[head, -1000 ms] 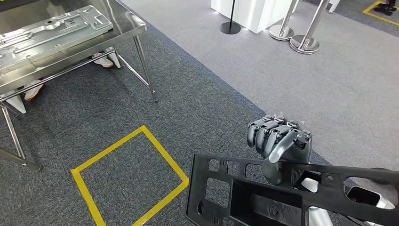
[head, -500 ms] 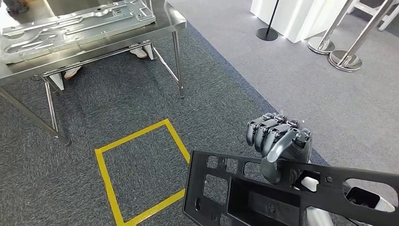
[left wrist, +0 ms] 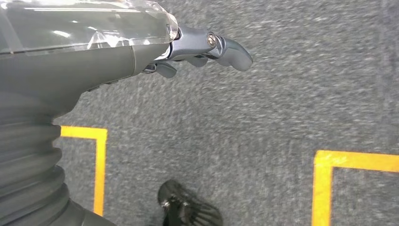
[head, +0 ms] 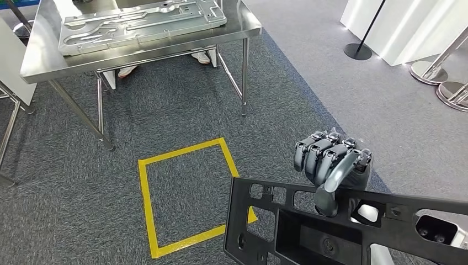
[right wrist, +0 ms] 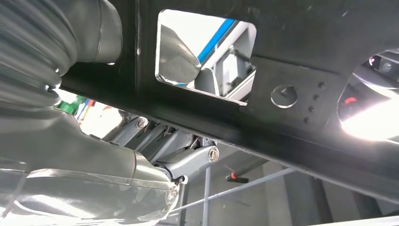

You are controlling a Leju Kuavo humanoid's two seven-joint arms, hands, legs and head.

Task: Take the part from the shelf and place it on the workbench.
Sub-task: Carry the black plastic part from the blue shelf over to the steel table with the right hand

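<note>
The black plastic part (head: 309,232), a flat frame with several cut-outs, hangs low in the head view at the lower right. My right hand (head: 331,163) grips its upper rim, fingers curled over the far side and thumb on the near face. In the right wrist view the part (right wrist: 291,52) lies across the right hand (right wrist: 141,155). The steel workbench (head: 44,61) stands ahead at the upper left with a silver stamped metal panel (head: 138,19) on top. My left hand (left wrist: 141,52) hangs over the carpet holding nothing, its fingers (left wrist: 226,47) extended.
A yellow tape square (head: 144,204) marks the grey carpet between me and the workbench. A person's shoes (head: 200,56) show under the table. A black post base (head: 359,51), chrome stanchion bases (head: 425,72) and a white counter (head: 408,27) stand at the right.
The camera has swung: the workbench and the yellow square have slid rightward in the picture. My right hand keeps the same hold on the black part.
</note>
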